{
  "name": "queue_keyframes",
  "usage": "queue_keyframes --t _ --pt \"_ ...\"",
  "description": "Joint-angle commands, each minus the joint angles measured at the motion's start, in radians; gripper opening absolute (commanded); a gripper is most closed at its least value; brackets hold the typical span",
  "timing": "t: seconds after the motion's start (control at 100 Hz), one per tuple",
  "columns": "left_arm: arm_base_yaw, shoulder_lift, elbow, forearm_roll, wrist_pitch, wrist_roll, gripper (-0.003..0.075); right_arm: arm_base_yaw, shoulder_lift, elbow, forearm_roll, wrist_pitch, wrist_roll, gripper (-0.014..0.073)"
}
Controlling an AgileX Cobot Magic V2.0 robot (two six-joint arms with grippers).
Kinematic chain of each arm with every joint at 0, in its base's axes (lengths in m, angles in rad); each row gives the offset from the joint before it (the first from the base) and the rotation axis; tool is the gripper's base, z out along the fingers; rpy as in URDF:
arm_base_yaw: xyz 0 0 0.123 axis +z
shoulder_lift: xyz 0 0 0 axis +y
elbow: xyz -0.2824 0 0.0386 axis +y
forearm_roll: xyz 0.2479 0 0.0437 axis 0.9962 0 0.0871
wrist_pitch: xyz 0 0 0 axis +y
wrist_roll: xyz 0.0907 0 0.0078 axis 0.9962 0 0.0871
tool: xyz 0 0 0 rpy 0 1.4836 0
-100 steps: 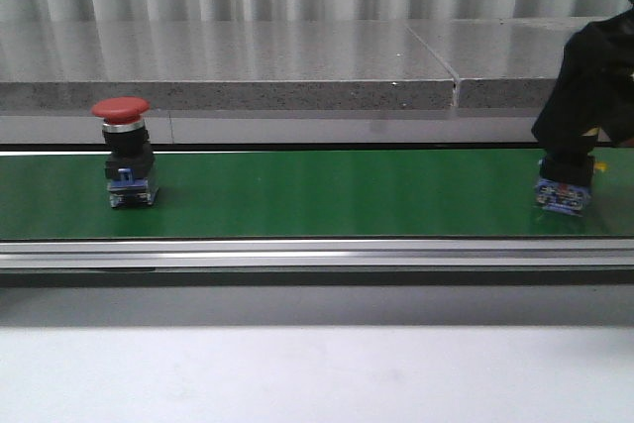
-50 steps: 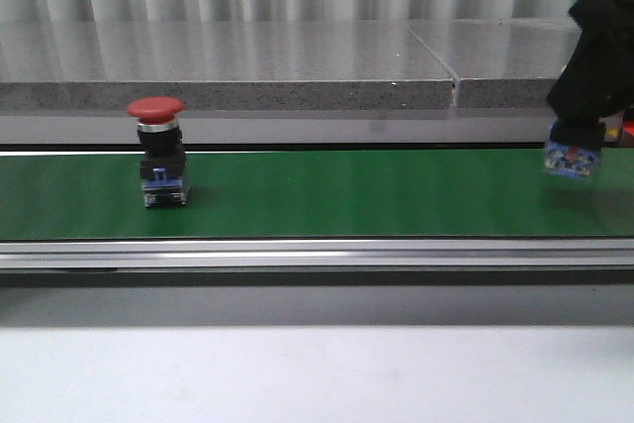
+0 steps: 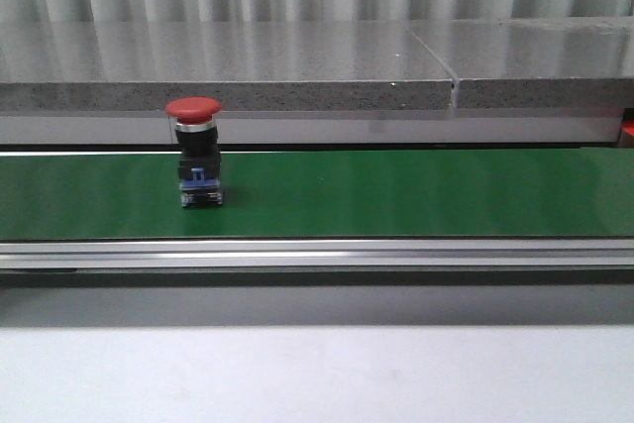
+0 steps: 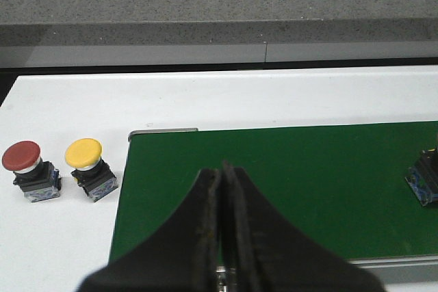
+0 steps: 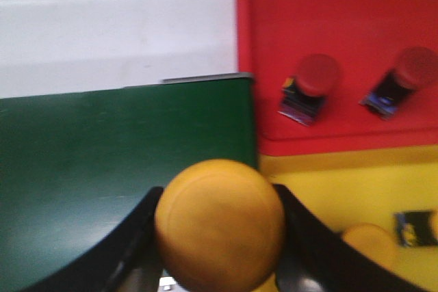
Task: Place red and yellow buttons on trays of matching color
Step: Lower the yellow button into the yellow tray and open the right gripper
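Right hand (image 5: 219,237) is clamped on a yellow button (image 5: 219,223), held over the edge where the green belt (image 5: 123,148) meets the yellow tray (image 5: 356,189). Beside that, the red tray (image 5: 342,32) holds two red buttons (image 5: 311,87). Left hand (image 4: 222,237) has its fingers together above the belt. Another red button (image 3: 195,151) stands upright on the belt. Two more buttons, one red (image 4: 27,169) and one yellow (image 4: 89,165), sit on the white bench (image 4: 68,114).
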Motion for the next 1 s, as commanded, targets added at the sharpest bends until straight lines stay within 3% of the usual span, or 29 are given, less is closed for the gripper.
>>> queue_keyframes --t 0.0,0.15,0.37,0.55,0.79,0.99 --pt "-0.007 0.0 -0.029 -0.018 -0.073 0.0 -0.002 -0.104 -0.017 -0.032 -0.002 -0.077 0.035 0.0129" --pt "-0.007 0.0 -0.029 -0.018 -0.073 0.0 -0.002 -0.224 -0.004 -0.032 -0.002 -0.137 0.089 0.0129" --pt "-0.007 0.0 -0.029 -0.018 -0.073 0.0 -0.002 -0.258 0.03 -0.032 -0.002 -0.2 0.104 0.0129" --pt "-0.007 0.0 -0.029 -0.018 -0.073 0.0 -0.002 -0.27 0.05 -0.031 -0.016 -0.11 0.111 0.0129" --pt "-0.007 0.0 -0.029 -0.018 -0.073 0.0 -0.002 -0.305 0.05 -0.031 -0.205 0.032 0.318 0.0128" --pt "-0.007 0.0 -0.029 -0.018 -0.073 0.0 -0.002 -0.305 0.05 -0.015 -0.229 0.083 0.334 0.0128"
